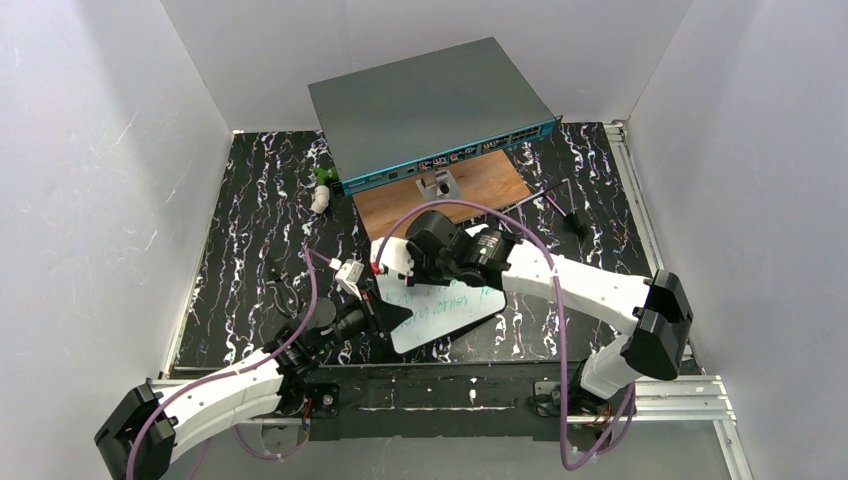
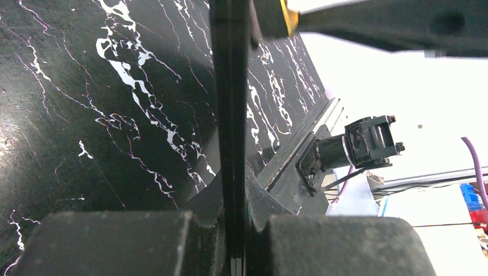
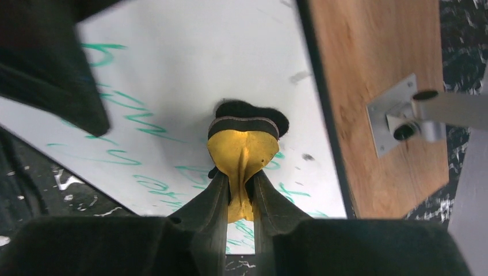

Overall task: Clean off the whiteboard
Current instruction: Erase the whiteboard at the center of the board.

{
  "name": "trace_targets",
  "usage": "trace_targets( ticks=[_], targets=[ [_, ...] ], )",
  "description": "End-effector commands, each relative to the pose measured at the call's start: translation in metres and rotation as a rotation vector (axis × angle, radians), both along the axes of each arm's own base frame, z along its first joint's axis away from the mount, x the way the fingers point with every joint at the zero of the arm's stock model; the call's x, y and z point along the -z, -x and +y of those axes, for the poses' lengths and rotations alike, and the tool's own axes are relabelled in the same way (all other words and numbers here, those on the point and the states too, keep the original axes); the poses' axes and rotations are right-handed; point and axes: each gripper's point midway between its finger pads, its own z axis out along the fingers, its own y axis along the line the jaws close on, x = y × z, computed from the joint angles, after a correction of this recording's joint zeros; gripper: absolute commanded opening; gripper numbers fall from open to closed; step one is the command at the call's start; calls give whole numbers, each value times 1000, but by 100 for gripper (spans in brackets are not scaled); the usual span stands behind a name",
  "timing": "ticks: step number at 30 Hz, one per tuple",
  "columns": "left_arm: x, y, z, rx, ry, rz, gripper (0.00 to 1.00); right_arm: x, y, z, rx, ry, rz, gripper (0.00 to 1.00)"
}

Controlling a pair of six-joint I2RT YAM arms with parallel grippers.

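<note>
Whiteboard [image 1: 440, 325] first: where is it?

Near the near edge of the table [image 1: 250, 250], about the middle. The left gripper [image 2: 233, 230] is clamped tight on its thin dark rim; whether the board lies flat or tipped up, I cannot tell.

And the right gripper [image 3: 241, 187]?

Jaws narrow, pinching a yellow eraser [image 3: 241, 146] whose dark felt presses on the white face. Green writing [image 3: 144, 118] runs on both sides of it, so I judge most of the wiping is not yet done.

What could go wrong?

The hold is only on a rim. A hard push could twist the board out of that pinch or shove it along the table. The eraser is squeezed and bowed, so it may fold or slip and leave streaks.

Anything farther back?

The wooden board [image 3: 374, 69] with its metal bracket [image 3: 397, 115] lies near the far rim, the grey box [image 1: 430, 100] behind it. A long stroke away could hit them.
</note>
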Motion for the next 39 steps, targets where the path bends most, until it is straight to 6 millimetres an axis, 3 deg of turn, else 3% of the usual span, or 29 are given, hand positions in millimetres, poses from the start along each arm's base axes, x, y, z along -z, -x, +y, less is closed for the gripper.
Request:
trace_targets(
  ticks=[1,6,14,17,20,25,29,32,39],
  targets=[
    [9,8,0,40,-30,-5,0,-32,-44,-6,168,-84,-93,1],
    [5,7,-2,47,-31,-19,0,-23,-45,-14,155,-56,-93,1],
    [5,8,-3,57,-29,-14,0,0,8,-9,-71,-4,45,1],
    [4,8,-3,58,-28,-16,0,3,17,-11,-110,16,44,1],
    [4,8,-4,59,-30,-18,0,-1,-8,-13,-23,18,-66,1],
    [4,9,-4,64,-30,-15,0,-27,-56,-19,176,-37,-215,1],
    [3,10,-6,73,-28,-11,0,-31,-63,-20,204,-49,-236,1],
    [5,11,-6,80,-30,-8,0,-21,-50,-20,150,-29,-179,1],
    [4,10,-8,87,-32,-10,0,8,16,-20,-131,33,8,1]
  ],
)
